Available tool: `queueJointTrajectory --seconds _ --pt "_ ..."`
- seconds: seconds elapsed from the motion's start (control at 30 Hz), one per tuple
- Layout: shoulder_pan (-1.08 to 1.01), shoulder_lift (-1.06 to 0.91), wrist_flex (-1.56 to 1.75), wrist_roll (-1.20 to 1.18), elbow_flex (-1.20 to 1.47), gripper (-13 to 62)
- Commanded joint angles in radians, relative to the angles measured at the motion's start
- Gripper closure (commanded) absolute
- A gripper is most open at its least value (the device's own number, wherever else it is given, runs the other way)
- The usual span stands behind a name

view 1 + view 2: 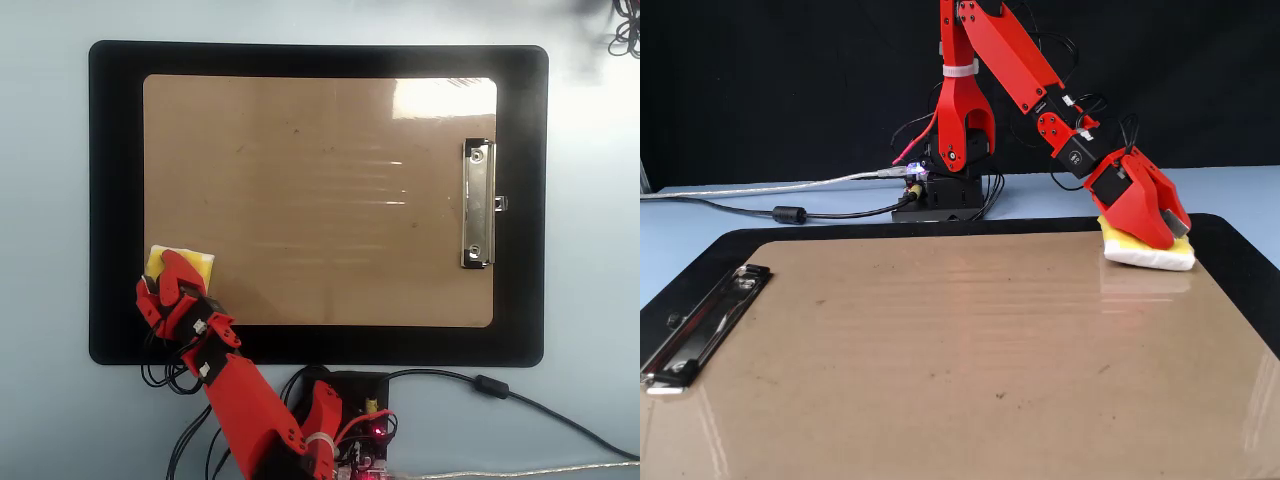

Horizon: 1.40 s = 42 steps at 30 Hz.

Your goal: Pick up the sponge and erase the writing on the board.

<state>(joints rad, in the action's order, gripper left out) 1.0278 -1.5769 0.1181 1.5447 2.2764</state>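
Landmark: the board [320, 200], brown glossy clipboard lying on a black mat [115, 200]; all places below are given relative to it.
Sponge position: the sponge [190, 263] sits flat on the board at the corner farthest from the metal clip [477, 203], just inside the edge nearest the arm's base [340, 400]; in the fixed view it lies at the far right corner [1145, 255].
Gripper state: the gripper [165, 285] is down on top of the sponge, red jaws covering its middle; whether they are clamped on it or only resting over it I cannot tell from either view.
Writing: no marker strokes visible anywhere on the board in either view; only small dark specks and glare bands. Judged: little or nothing left to erase.
Step in hand: judged to be wiping at the board's corner, or parking the sponge there.
Doing it well: keep the sponge flat with light, even downward pressure; sweep parallel to the board's long edge toward the clip side; avoid running off onto the mat, where the rim could catch the sponge edge.
Materials: sponge is soft and yellow with a white lower layer, compressible; board surface is smooth, hard and reflective; clip is bright silver metal; mat is matte black with rounded corners.
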Motion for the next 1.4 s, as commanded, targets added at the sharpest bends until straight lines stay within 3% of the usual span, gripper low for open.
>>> queueJointTrajectory --seconds 0.0,0.5,0.63,0.83,1.1,1.37 --pt "0.017 -0.032 0.015 0.018 0.000 16.5" --pt "0.008 -0.153 0.003 0.026 -0.048 14.8" --pt "-0.029 -0.327 -0.064 0.025 -0.044 14.9" --pt "-0.167 -0.781 -0.775 0.021 0.006 15.3" --pt "-0.503 -0.773 -1.721 0.020 -0.304 15.3" --pt "-0.962 -0.758 -1.822 -0.092 -0.167 15.3"
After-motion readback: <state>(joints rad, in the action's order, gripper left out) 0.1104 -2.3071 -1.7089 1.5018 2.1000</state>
